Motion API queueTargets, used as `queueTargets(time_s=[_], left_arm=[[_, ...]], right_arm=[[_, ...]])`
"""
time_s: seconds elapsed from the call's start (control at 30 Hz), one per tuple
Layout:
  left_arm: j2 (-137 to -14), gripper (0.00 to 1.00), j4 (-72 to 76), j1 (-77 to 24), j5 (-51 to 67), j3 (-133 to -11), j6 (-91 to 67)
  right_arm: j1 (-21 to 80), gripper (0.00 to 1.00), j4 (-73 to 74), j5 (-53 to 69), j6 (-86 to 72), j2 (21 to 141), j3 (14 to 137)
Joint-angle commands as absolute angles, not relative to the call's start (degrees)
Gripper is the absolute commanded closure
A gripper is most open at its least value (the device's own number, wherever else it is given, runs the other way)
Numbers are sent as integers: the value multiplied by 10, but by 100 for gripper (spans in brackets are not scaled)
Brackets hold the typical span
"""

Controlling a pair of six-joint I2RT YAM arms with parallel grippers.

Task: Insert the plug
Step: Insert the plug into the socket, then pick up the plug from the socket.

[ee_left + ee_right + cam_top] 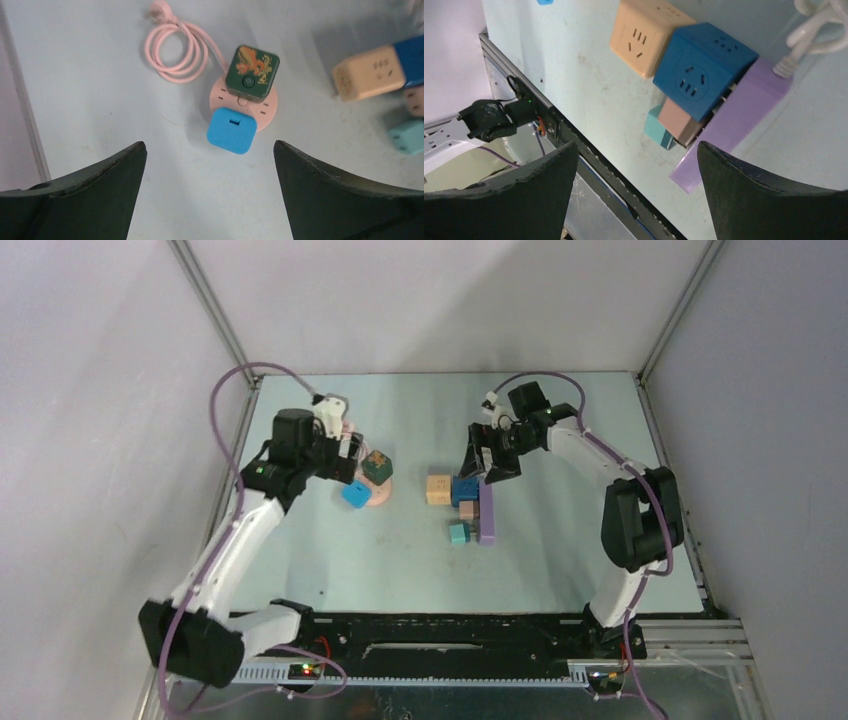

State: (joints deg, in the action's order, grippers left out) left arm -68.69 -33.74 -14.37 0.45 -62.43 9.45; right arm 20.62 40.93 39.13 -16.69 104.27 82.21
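Note:
A round pink socket base [267, 107] lies on the table with a dark green cube plug [251, 74] and a light blue cube plug [232, 130] seated on it. Its pink cable [175, 50] is coiled beside it, the cable's plug end [159, 9] lying loose. My left gripper [209, 147] is open and empty, hovering just near of the blue plug. In the top view the left gripper [343, 450] is left of the base [380, 495]. My right gripper [638, 145] is open and empty above the purple power strip [744, 115].
An orange cube socket [646, 35], a dark blue cube socket [701, 70], a small pink adapter [679, 120] and a teal adapter [655, 127] cluster against the purple strip [487, 510]. A white cable [819, 30] leaves the strip's far end. The table's black front edge [589, 160] is close by.

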Motion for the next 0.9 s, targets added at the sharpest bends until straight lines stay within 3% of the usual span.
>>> queueTargets(time_s=[0.0,0.3,0.63,0.87], left_arm=[[-600,0,-245,-136,-61,-565,-62],[-615,0,-214,-163,157,-491,-235],[-709,0,-41,-377,209,-444,-177],[-855,0,-68,-457,207,-528,-50]], right_arm=[[206,9,469,342,-135,982,813],[190,9,455,335,-174,892,690],[129,9,452,347,-183,833,633],[93,9,471,352,-168,814,631]])
